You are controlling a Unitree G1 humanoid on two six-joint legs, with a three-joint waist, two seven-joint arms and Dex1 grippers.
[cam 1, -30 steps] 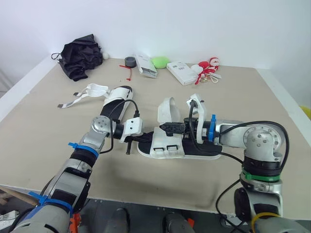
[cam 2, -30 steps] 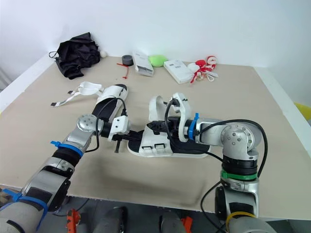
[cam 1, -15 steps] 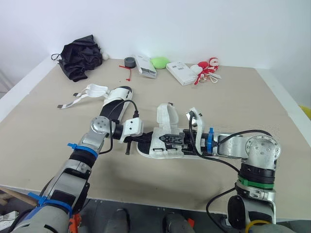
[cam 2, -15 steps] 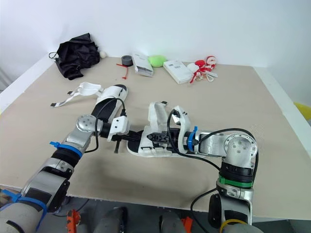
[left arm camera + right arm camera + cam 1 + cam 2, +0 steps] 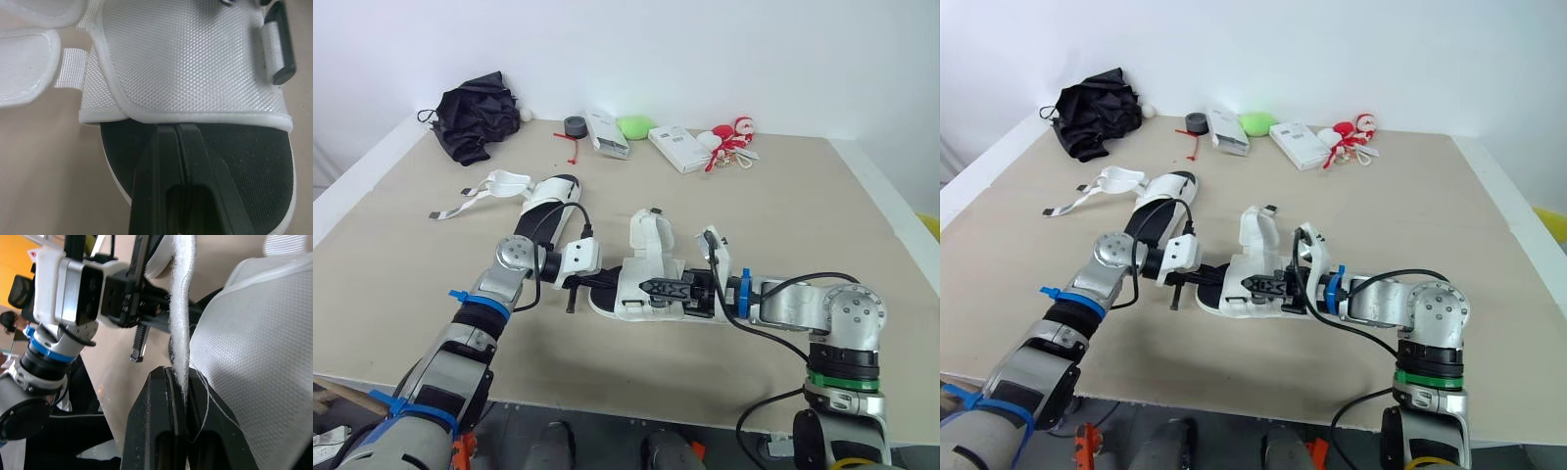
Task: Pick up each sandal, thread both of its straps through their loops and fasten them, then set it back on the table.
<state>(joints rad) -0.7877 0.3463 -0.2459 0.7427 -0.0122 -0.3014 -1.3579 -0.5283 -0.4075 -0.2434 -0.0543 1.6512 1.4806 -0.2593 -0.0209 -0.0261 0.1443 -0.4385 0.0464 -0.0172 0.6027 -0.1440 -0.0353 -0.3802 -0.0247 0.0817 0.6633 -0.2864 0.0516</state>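
The near sandal (image 5: 651,299), white uppers on a black sole, lies flat at mid-table. My left gripper (image 5: 595,281) is at its left end. In the left wrist view the fingers (image 5: 161,161) are shut together, tips on the black insole (image 5: 244,152) at the rim of the white upper. My right gripper (image 5: 658,289) lies low over the front upper, shut on a white strap (image 5: 181,308) that rises between its fingers (image 5: 159,406). The second sandal (image 5: 551,194) lies further back on the left, its straps (image 5: 475,193) loose on the table.
Along the far edge sit a black cloth bundle (image 5: 470,122), a tape roll (image 5: 575,125), two white boxes (image 5: 607,132) (image 5: 677,147), a green object (image 5: 634,125) and a red-and-white toy (image 5: 732,137). The table's front edge (image 5: 636,401) is well below the sandal.
My right arm has dropped toward the table, bringing its gripper and the held strap down onto the sandal's front upper. The left gripper has stayed at the sandal's end.
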